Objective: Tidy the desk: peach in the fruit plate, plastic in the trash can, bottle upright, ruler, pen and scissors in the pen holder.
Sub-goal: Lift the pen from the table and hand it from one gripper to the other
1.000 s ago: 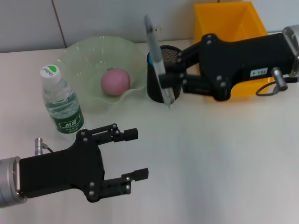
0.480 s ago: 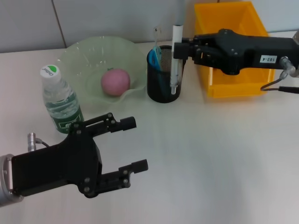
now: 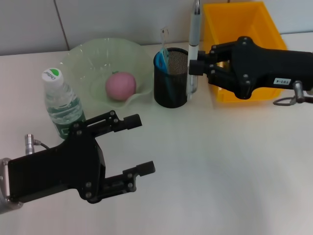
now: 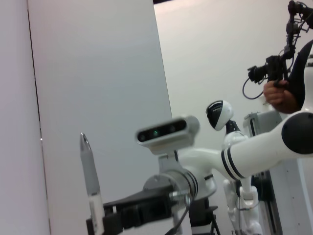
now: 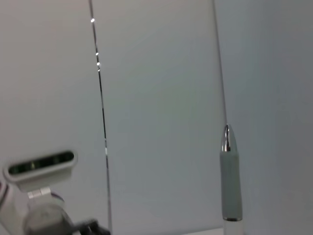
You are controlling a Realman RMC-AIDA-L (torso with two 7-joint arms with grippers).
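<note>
While the white table (image 3: 220,166) carries the whole arrangement, a pale green fruit plate (image 3: 93,58) stands at the far left with a pink peach (image 3: 121,85) resting inside it, and a water bottle (image 3: 62,105) with a green and white cap stands upright just to the near left of that plate. A black mesh pen holder (image 3: 170,84) stands just right of the fruit plate, with a blue-handled item (image 3: 163,51) already leaning inside it; what that item is cannot be told. A yellow bin (image 3: 243,46) sits at the far right, partly covered by the black body of the right arm. The right claw (image 3: 194,68) reaches in from the right, closed on a pen (image 3: 193,46) held nearly upright; the pen's lower end hangs in the air outside the pen holder, to its right in the head view. The pen's grey pointed upper end also shows in the left wrist view (image 4: 91,181) and in the right wrist view (image 5: 230,181). The left claw (image 3: 134,147) hovers over the near left part of the table, near the bottle but apart from it, its two fingers (image 3: 128,121) spread wide with nothing between them.
</note>
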